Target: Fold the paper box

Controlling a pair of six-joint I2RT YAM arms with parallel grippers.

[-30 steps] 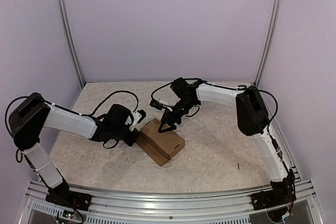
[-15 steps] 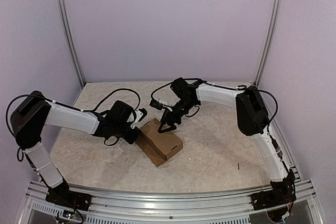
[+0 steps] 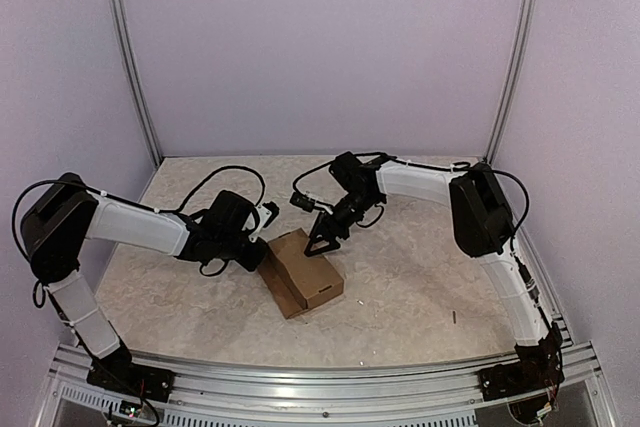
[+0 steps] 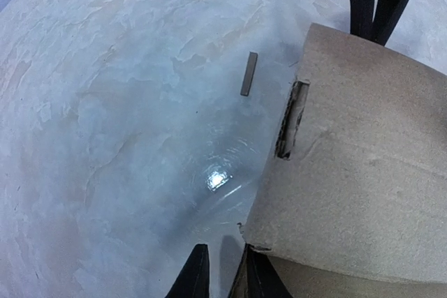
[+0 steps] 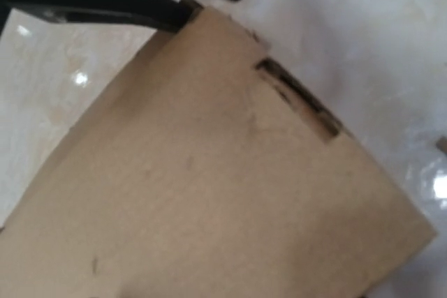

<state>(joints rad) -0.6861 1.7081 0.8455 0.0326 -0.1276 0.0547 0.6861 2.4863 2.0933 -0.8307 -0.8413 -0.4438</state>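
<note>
The paper box point(image 3: 303, 272) is matt brown cardboard, faintly fibrous; beneath the jaws the table point(image 4: 105, 102) looks glossy, marbled, possibly laminate.

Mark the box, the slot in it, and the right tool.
box point(image 3: 305, 275): top view, on its upper face.
slot point(image 4: 289, 121): left wrist view, middle of the cut.
right tool point(image 3: 319, 245): top view, midway between its fingertips.

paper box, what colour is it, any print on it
The paper box is plain brown cardboard with no print; the left wrist view shows it best.
</note>
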